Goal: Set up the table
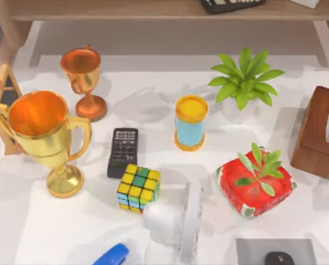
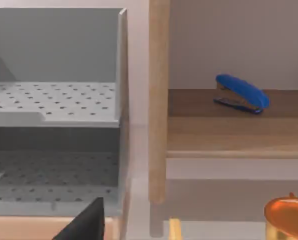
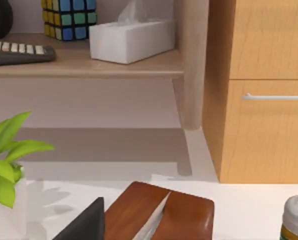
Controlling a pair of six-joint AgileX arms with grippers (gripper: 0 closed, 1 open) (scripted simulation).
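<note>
Where the top view looks down, the table (image 1: 37, 226) is a broad, smooth white top spreading under everything, from the wooden shelf (image 1: 98, 10) at the far edge to the near edge. On it stand a large gold trophy (image 1: 43, 138) at the left, a smaller copper trophy (image 1: 84, 80) behind it, a black remote (image 1: 123, 152), a colour cube (image 1: 138, 189), a yellow-and-blue can (image 1: 190, 122), a potted plant (image 1: 244, 83), a red box (image 1: 255, 185) and a brown tissue box (image 1: 319, 135). Whether either gripper's fingers are spread or pressed together, I cannot tell.
</note>
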